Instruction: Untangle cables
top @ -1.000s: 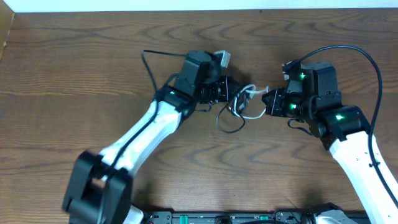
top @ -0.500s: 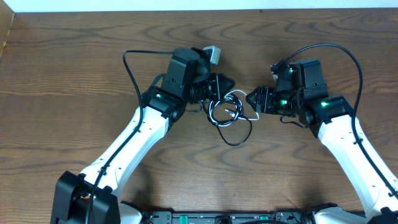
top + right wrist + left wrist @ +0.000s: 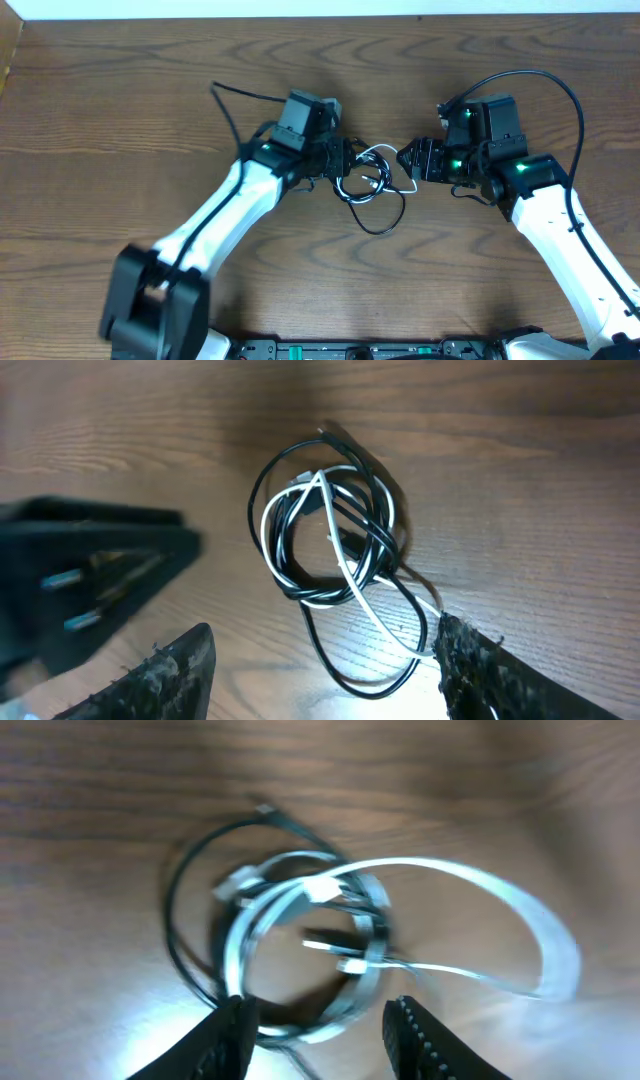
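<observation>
Not yet untangled: a black cable [image 3: 283, 578] and a white cable [image 3: 346, 565], wound through each other in one small coil, flat on the tabletop [image 3: 120, 100]. Placed between the two pairs of jaws, straight ahead of both, and held by neither.

Seen from overhead, just beside the tips of the left jaws on one side and just beside the tips of the right jaws on the other. Hard to call one arm nearer. As a judgement only: the coil body a little closer to the left jaws, the free white tail [image 3: 410, 186] closer to the right jaws.

Long axis not from jaws to jaws but across that line, from the coil down to a loose black loop [image 3: 378, 226] trailing toward the robot's own side.

Left jaws: released, parted, nothing between them, with the coil just beyond the tips. Right jaws: released too, spread wide, with the coil ahead and about centred in the gap. White tail very close to one right finger [image 3: 480, 660]. Cannot tell whether touching.

Right wrist view sharp: shows the crossings, the white strand over the black turns and a black end [image 3: 325, 432] sticking out on the far side. Left wrist view somewhat blurred: the white strand crossing the black turns and the cable ends still readable. Overhead shows both arms together; the right wrist view also shows the left jaws.

Likely next need: pin the black coil with the left jaws, draw the white tail away with the right.
</observation>
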Action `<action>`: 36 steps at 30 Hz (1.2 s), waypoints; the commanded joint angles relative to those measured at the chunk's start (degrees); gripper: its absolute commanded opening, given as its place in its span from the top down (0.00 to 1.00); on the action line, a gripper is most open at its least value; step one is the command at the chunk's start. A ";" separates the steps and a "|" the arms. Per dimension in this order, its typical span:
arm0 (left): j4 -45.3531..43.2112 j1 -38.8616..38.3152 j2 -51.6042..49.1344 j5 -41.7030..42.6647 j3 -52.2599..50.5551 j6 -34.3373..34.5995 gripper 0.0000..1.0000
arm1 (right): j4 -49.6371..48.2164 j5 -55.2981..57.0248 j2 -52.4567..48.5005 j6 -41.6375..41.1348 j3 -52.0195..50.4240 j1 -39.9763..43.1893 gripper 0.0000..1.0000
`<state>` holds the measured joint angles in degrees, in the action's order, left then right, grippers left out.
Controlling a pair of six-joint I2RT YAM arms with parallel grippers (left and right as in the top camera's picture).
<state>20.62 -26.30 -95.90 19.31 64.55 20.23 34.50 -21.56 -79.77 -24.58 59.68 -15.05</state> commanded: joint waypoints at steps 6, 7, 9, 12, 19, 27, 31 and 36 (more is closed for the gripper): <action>-1.55 0.26 -9.70 -7.02 -0.31 -13.27 0.48 | 1.20 1.57 0.35 0.00 -0.17 -0.15 0.32; -1.44 0.26 -10.29 -8.52 -0.31 -13.64 0.48 | 1.25 1.55 0.35 0.00 -0.17 -0.15 0.32; -1.44 0.26 -11.26 -10.21 -0.31 -14.10 0.47 | 1.33 1.55 0.35 0.00 -0.17 -0.15 0.32; -1.62 0.26 -12.17 -10.23 -0.31 -15.56 0.47 | 1.33 1.55 0.35 0.00 -0.17 -0.15 0.32; -1.68 0.20 -14.12 -14.88 -0.31 -15.74 0.47 | 1.27 1.73 0.35 0.00 -0.17 -0.15 0.32; -2.54 0.20 -18.27 -14.88 -0.33 -15.72 0.60 | 1.31 1.97 0.35 0.00 -0.20 -0.15 0.32; -1.95 0.20 -18.51 -14.73 -0.28 -15.58 0.91 | 1.33 1.95 0.26 -0.02 -0.22 -0.28 0.32; 2.25 0.26 -11.67 -8.92 1.05 -13.97 0.93 | 1.29 1.40 0.26 -0.02 -0.22 -0.39 0.32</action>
<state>19.55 -26.46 -110.45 7.79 65.95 5.32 35.75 -19.92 -79.77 -24.58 59.66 -15.07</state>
